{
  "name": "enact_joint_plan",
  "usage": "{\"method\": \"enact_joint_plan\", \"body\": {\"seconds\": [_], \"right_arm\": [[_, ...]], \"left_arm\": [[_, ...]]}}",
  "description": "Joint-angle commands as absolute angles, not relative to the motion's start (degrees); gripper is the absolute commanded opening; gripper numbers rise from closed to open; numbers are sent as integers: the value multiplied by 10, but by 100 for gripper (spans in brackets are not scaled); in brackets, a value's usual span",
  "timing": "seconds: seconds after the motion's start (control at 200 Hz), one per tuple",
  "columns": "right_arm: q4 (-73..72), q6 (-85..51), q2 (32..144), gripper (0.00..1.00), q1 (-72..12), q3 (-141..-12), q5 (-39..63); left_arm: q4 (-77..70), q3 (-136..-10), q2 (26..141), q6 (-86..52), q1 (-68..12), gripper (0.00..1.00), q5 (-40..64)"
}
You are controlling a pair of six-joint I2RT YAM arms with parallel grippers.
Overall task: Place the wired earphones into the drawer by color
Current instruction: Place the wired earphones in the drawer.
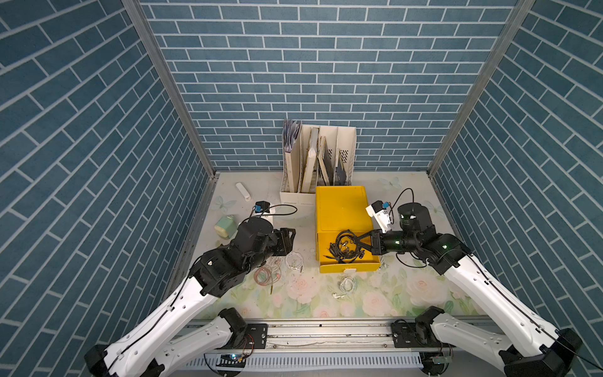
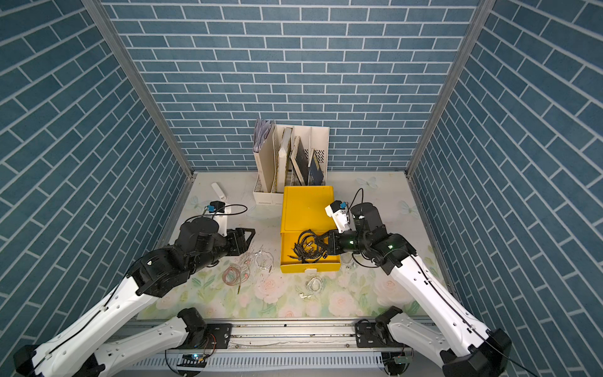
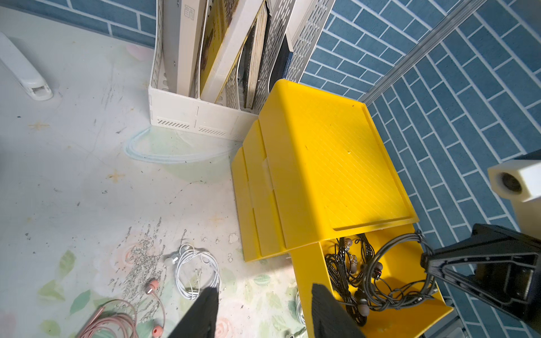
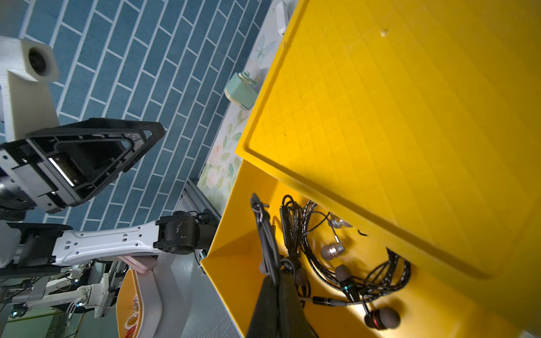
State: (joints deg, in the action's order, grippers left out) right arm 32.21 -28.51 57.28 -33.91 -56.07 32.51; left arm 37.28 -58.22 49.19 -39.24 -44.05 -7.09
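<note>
Black wired earphones (image 1: 344,249): heaped loose in the pulled-out drawer (image 1: 350,268) of the yellow drawer unit (image 1: 341,209). One looped strand pinched just above the heap by the right gripper (image 1: 359,240), jaws pressed together on the cable.

Likely feather-light, limp and quick to snag (with dangling buds and plugs, tangled among neighbours). Best taken at a bunched part of a coil, never at a lone bud. Best released low over the heap, then eased free without a tug.

Outside the drawer, on the table (image 1: 408,182): a white coil (image 1: 294,261) beside the unit, a second white coil (image 1: 347,283) just before the drawer front, a pinkish coil (image 1: 266,273) further out. Hovering near the first white coil, the left gripper (image 1: 290,240), jaws partly spread, holding nothing.

Same handling there: thin cable lying flat, so pinch across several turns at once.
</note>
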Motion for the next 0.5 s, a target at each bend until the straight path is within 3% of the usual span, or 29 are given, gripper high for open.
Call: {"method": "enact_joint_plan", "body": {"seconds": [0.0, 0.185, 0.39, 0.495], "right_arm": [[334, -254, 572, 0, -335, -552, 298], [338, -244, 569, 0, -335, -534, 274], [342, -240, 565, 18, -335, -526, 266], [345, -239, 565, 32, -334, -531, 261]], "left_arm": [[351, -566, 491, -399, -437, 57, -55], [316, -540, 478, -400, -437, 56, -30], [254, -488, 443, -417, -438, 57, 19], [236, -465, 422, -425, -440, 58, 34]]}}
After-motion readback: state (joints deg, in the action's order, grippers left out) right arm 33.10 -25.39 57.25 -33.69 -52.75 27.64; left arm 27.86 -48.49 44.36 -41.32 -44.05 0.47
